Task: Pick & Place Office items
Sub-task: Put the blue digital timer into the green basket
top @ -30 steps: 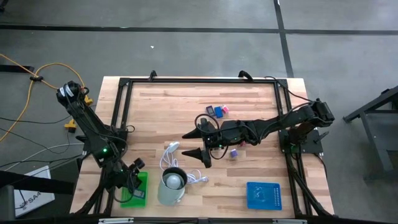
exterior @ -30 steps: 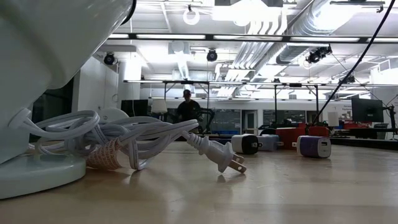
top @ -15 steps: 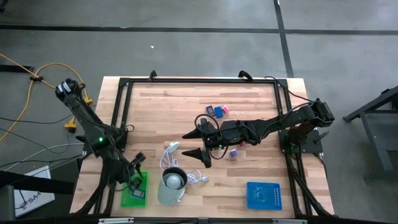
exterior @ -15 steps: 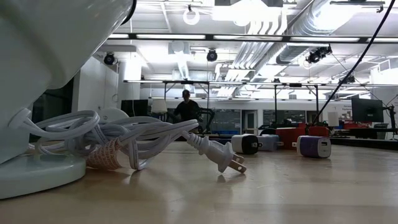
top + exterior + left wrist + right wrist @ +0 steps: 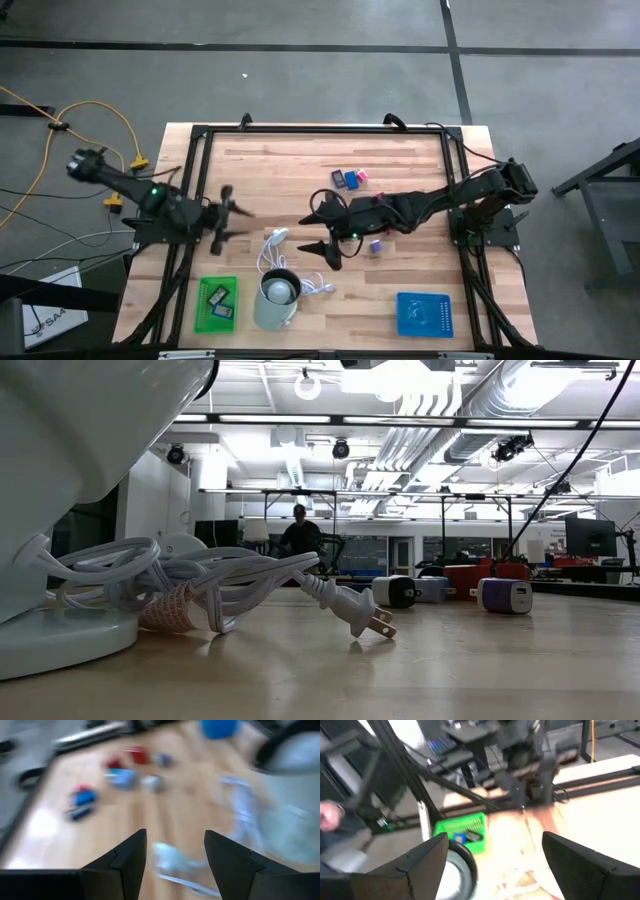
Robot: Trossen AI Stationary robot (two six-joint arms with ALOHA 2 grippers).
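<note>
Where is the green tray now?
In the high view, the green tray lies at the table's near-left corner, just left of the pale cup.

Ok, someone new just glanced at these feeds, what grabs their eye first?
Probably the right end effector, spread wide open over the table's middle beside the white coiled cable and the pale cup. Next, the left end effector, open near the table's left side, above the green tray that holds small items.
</note>
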